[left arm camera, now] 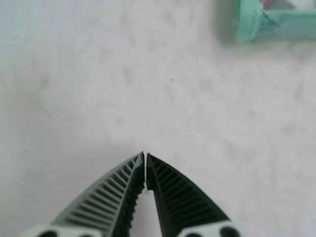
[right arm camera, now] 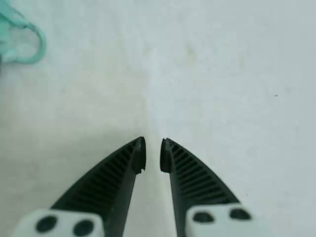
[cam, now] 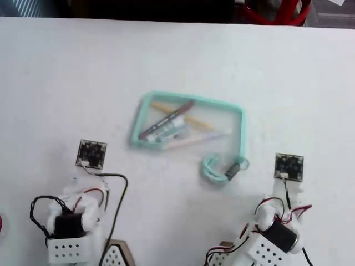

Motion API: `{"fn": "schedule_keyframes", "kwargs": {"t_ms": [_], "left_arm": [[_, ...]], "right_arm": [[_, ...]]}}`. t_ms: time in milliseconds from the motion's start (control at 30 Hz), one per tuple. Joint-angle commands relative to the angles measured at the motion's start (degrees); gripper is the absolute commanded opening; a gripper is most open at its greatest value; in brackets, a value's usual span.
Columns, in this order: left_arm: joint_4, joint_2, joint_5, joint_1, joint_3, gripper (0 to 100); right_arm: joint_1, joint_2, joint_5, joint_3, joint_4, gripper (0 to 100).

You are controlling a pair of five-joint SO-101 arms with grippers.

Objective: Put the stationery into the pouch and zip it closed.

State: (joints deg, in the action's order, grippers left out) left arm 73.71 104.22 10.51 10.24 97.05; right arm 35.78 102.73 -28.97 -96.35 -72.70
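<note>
1. I see the soft, clear pouch (cam: pixel 223 139) with mint trim lying flat on the white table (cam: pixel 55 83), with pens (cam: pixel 166 123) inside it.
2. The ribbed left gripper (left arm camera: pixel 144 159) is closed and empty; the right gripper (right arm camera: pixel 152 148) has a thin gap.

The table (cam: pixel 177 61) was seen from above. Wrist cameras were aimed closely past the left gripper (left arm camera: pixel 144 159) and right gripper (right arm camera: pixel 152 148); the pouch (left arm camera: pixel 256 22) ahead was shared.
</note>
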Motion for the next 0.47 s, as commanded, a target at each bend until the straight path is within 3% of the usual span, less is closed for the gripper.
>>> {"fn": "schedule_keyframes", "kwargs": {"t_ms": [0,433], "left_arm": [[0.1,0.1,-0.3,0.6,-0.2,3],[0.1,0.1,-0.3,0.6,-0.2,3]], "right_arm": [[2.6,0.4,-0.3,-0.5,-0.3,6.3],[2.5,0.4,-0.3,-0.5,-0.3,6.3]]}}
